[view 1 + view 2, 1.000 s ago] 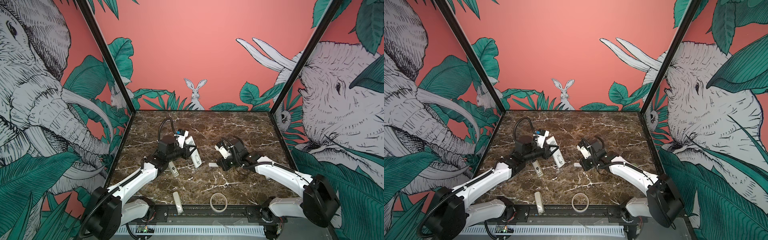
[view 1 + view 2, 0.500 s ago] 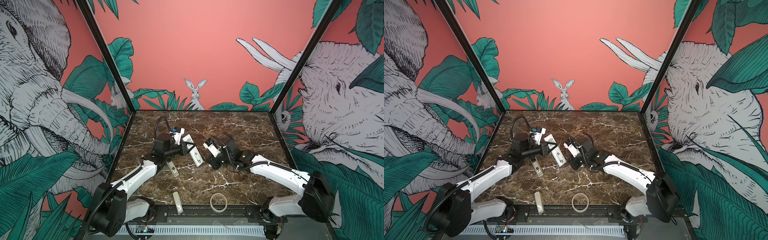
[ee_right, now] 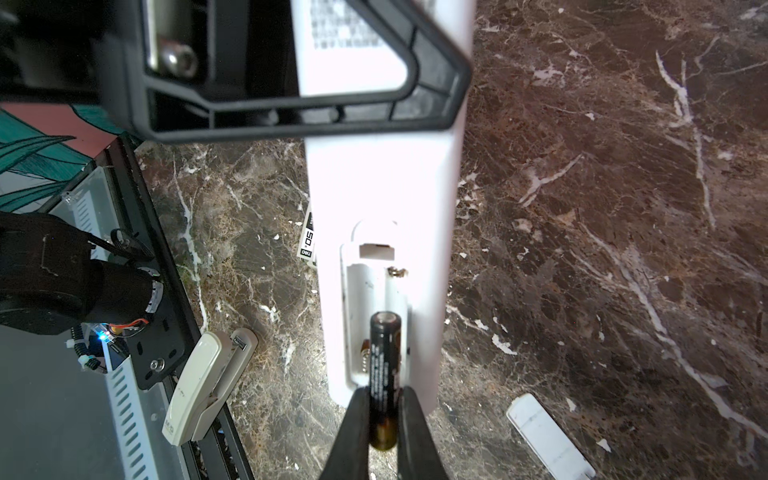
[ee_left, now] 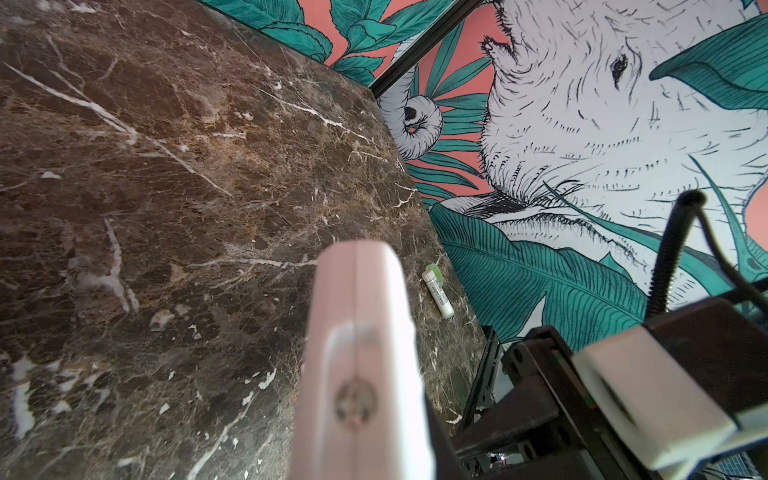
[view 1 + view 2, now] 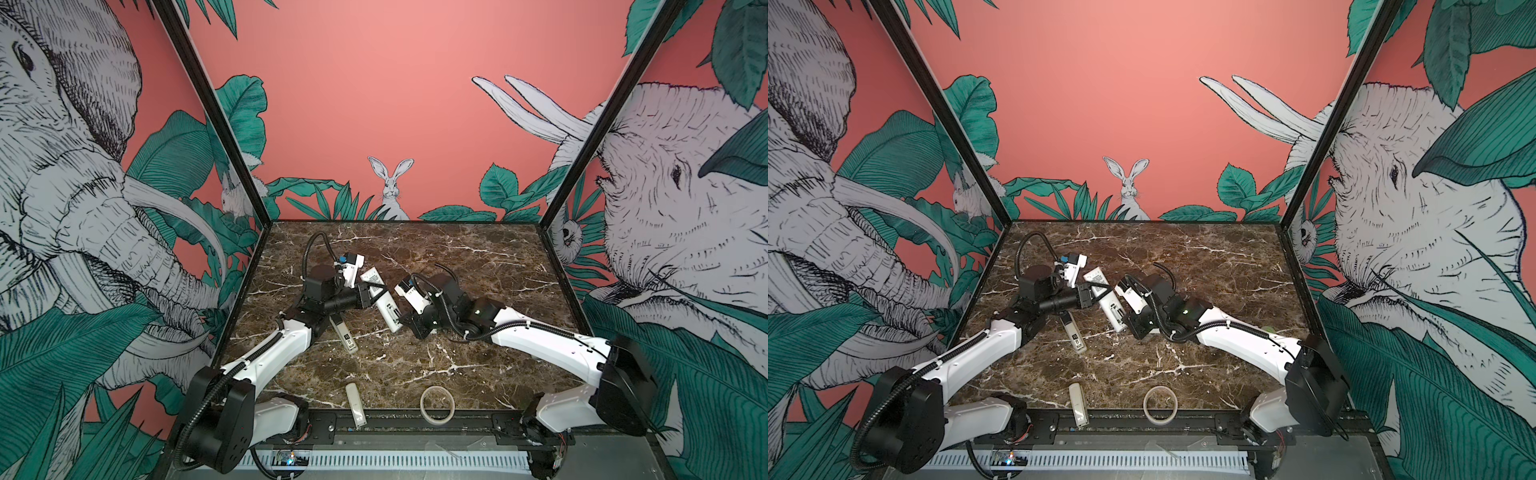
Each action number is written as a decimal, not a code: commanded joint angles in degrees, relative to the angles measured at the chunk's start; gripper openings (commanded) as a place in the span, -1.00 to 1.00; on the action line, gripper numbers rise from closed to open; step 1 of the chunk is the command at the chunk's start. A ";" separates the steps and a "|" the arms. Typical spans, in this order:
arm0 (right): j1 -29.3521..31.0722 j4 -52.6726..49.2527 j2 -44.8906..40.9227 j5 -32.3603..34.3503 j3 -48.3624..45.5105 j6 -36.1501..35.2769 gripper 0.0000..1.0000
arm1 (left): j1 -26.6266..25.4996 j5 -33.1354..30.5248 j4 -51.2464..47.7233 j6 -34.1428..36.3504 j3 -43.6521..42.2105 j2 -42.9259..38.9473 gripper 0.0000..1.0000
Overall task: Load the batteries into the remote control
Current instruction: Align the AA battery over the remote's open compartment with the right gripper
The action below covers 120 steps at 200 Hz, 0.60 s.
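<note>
The left hand point(image 5: 365, 296) clamps the remote control point(image 3: 399, 178) above the desk point(image 3: 582, 208); the right hand point(image 3: 382, 399) pinches 1 battery point(image 3: 384, 365) at its open bay point(image 3: 370, 291). Pushing askew could jam the battery or twist the remote control loose.

The left gripper point(image 5: 370, 296) is closed across the middle of the remote control point(image 5: 382, 311), a long white bar set aslant over the marble table point(image 5: 478, 266). The right gripper point(image 5: 404, 322) meets the remote control's near end; its jaws pinch a battery. A grey stick point(image 5: 345, 336) with a black-and-white label lies just left of the remote control. Well nearer the camera, by the table's front edge, lie a small cream stapler point(image 5: 356, 404) and a ring of tape point(image 5: 436, 405).
</note>
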 commanded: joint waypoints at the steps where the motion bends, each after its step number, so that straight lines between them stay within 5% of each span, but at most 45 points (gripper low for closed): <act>1: 0.39 0.28 1.38 2.31 1.79 1.12 -0.76 | 0.47 1.33 2.43 -0.98 -0.74 -0.58 -1.00; 120: 1.24 -5.10 5.85 1.87 6.91 0.16 -0.76 | 1.40 0.60 3.18 -1.55 -1.22 -0.42 -1.00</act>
